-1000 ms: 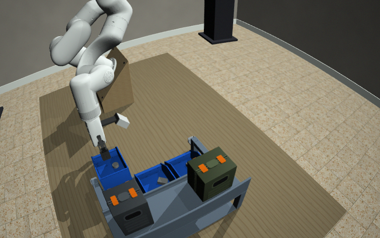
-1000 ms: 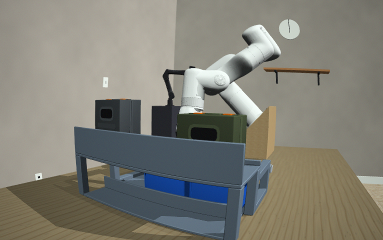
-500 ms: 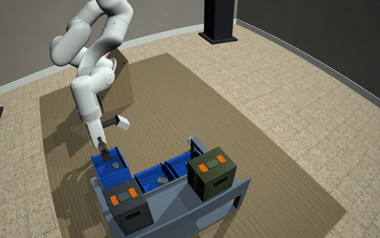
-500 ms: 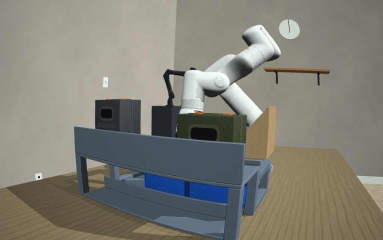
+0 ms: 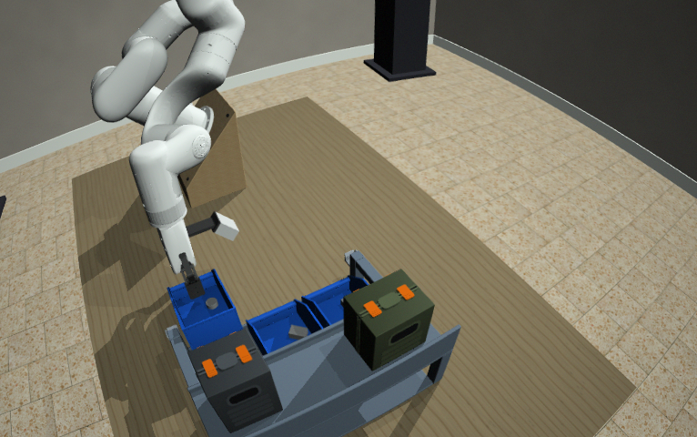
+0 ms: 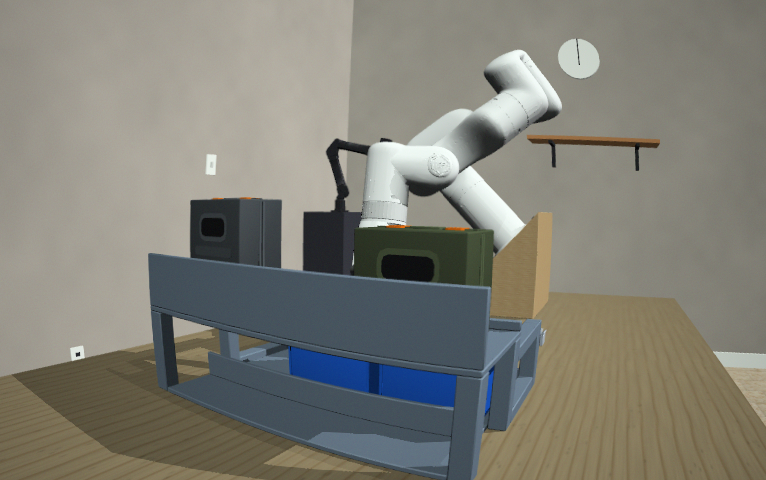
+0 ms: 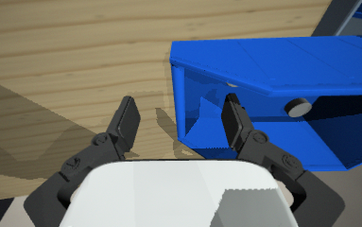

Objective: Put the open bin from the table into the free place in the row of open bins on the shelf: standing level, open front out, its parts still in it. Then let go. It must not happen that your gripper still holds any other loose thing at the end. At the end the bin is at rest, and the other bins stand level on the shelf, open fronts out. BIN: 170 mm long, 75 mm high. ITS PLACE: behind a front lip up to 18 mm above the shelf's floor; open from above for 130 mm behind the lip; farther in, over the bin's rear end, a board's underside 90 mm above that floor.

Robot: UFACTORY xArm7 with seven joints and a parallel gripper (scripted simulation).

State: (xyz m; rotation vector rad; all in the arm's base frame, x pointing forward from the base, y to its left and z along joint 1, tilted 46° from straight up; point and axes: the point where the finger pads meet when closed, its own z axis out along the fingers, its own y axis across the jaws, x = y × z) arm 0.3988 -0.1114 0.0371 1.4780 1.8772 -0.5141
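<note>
The blue open bin (image 5: 205, 311) stands on the table just before the left end of the grey shelf (image 5: 313, 374). A grey round part (image 5: 211, 302) lies in it. In the wrist view the bin (image 7: 282, 99) fills the right side with the part (image 7: 298, 107) inside. My gripper (image 5: 191, 277) is open and empty. It straddles the bin's near wall (image 7: 180, 120), with one finger outside over the table and one inside the bin. In the exterior view the gripper is hidden behind the cases.
Two more blue bins (image 5: 280, 325) (image 5: 335, 300) sit in the shelf's row, seen from behind (image 6: 374, 375) under the board. A dark grey case (image 5: 235, 380) and a green case (image 5: 389, 317) stand on the shelf's top. A brown wedge stand (image 5: 216, 151) holds the arm's base.
</note>
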